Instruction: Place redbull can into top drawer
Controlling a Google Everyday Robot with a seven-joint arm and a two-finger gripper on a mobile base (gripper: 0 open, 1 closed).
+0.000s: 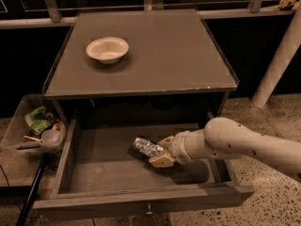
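Releasing redbull can [146, 147], tool [160, 152] opening around it, low inside open top drawer [101, 166]

Pincer [159, 152] inside the open top drawer [141, 204] releases the redbull can [146, 147]; bowl [107, 49] sits well beyond it on the tabletop [178, 55]

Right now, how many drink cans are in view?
1. The redbull can is inside the open top drawer, at the tip of the gripper. Others could be hidden among the clutter in the plastic bin.
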